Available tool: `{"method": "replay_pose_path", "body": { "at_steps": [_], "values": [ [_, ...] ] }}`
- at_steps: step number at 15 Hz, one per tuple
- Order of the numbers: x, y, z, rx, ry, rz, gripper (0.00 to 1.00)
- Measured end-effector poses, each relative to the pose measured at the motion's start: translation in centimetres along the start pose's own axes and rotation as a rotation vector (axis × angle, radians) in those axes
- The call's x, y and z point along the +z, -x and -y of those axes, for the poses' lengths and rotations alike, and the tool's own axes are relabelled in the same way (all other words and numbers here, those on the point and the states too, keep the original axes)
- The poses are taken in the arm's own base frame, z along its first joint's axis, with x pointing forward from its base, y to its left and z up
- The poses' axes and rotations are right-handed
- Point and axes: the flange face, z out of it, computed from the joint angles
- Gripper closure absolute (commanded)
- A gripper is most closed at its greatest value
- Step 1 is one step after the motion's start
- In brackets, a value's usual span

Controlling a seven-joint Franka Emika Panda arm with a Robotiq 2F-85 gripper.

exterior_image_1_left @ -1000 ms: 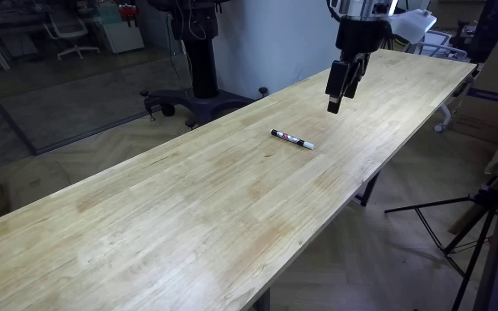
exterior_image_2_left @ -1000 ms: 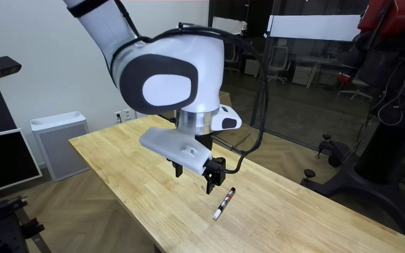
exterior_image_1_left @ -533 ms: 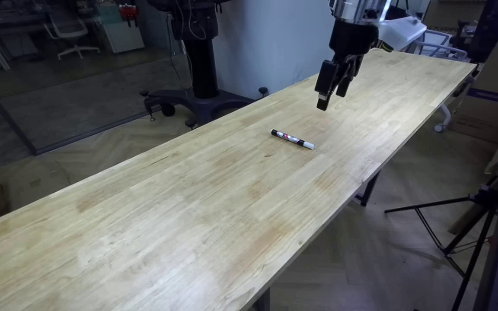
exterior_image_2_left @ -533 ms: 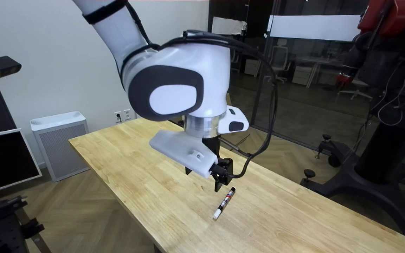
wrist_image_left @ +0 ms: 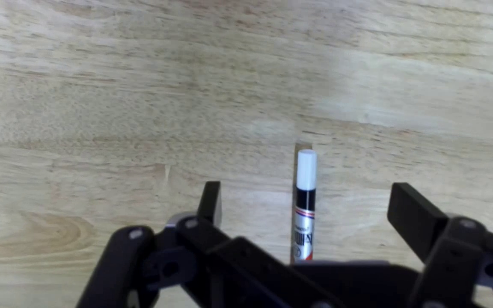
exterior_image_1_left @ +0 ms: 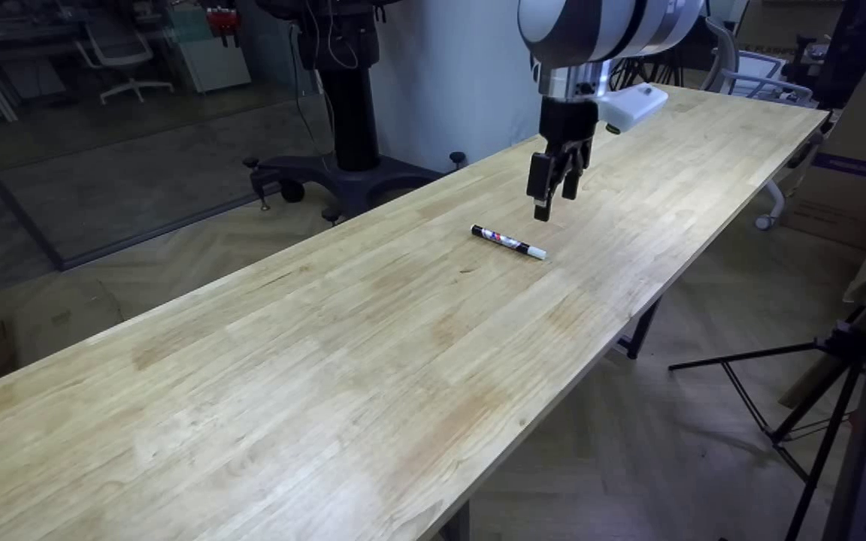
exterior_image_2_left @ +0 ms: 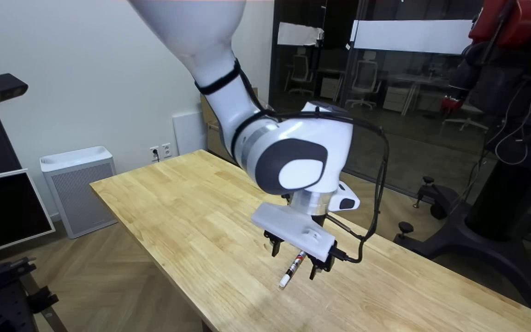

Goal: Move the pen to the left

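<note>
The pen lies flat on the wooden table. It has a white cap, a black band and a printed silver body, and shows in both exterior views point(exterior_image_1_left: 507, 241) point(exterior_image_2_left: 292, 272). In the wrist view the pen point(wrist_image_left: 305, 214) points up the picture between the two fingers, with its lower part hidden behind the gripper. My gripper is open and empty, pointing down above the table in both exterior views point(exterior_image_1_left: 556, 204) point(exterior_image_2_left: 294, 266). In the wrist view the fingers of the gripper point(wrist_image_left: 305, 192) stand wide apart, one on each side of the pen, not touching it.
The long wooden table point(exterior_image_1_left: 290, 376) bears the pen. A dark wheeled stand point(exterior_image_1_left: 354, 176) is beyond its long edge. A black tripod point(exterior_image_1_left: 816, 368) stands on the floor on the opposite side. A white box-shaped appliance point(exterior_image_2_left: 81, 193) stands by the wall.
The arm has moved over toward the pen and come down lower, so the fingers now stand around the pen's line. The fingers stay open. The pen has not moved.
</note>
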Motion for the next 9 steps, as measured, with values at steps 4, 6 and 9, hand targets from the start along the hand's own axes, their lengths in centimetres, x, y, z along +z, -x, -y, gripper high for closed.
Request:
{"method": "replay_pose_path", "body": {
  "at_steps": [4,6,9],
  "values": [
    [4.5,-3.3,-0.6,-0.065,-0.022,0.112,0.00],
    [5.7,-5.0,0.1,-0.099,-0.028,0.129,0.00],
    [6.4,-7.4,1.1,-0.147,-0.012,0.114,0.00]
  ]
}}
